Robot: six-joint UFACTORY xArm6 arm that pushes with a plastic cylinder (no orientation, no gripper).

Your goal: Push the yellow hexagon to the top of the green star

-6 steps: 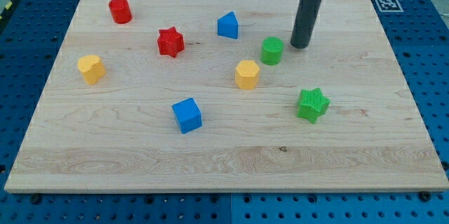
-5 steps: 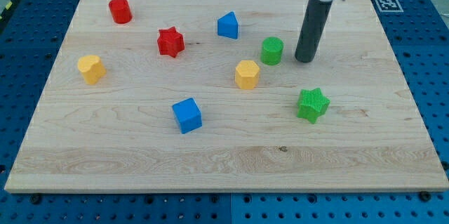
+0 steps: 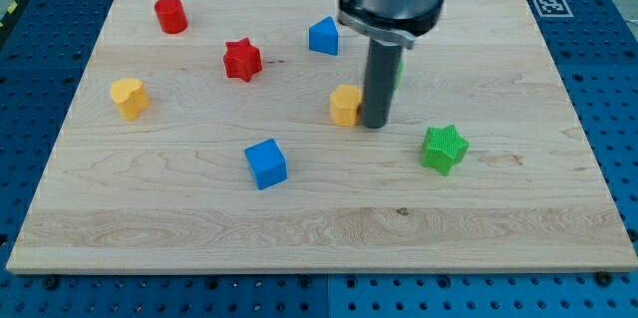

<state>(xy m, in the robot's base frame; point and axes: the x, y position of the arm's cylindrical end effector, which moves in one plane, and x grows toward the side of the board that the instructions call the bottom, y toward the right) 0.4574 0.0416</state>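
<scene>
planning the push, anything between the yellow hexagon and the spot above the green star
My tip itself: it sits against the yellow hexagon's right side, toward the green star. No block lies between them; the green cylinder is mostly hidden behind the rod.

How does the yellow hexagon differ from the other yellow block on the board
The yellow hexagon sits near the board's middle, while the other yellow block sits near the view's left edge. My tip is right against the hexagon's right side and the rod hides part of it; the other yellow block stands alone and fully visible. The hexagon is far closer to the green star. Both share the same yellow colour and similar size.
</scene>
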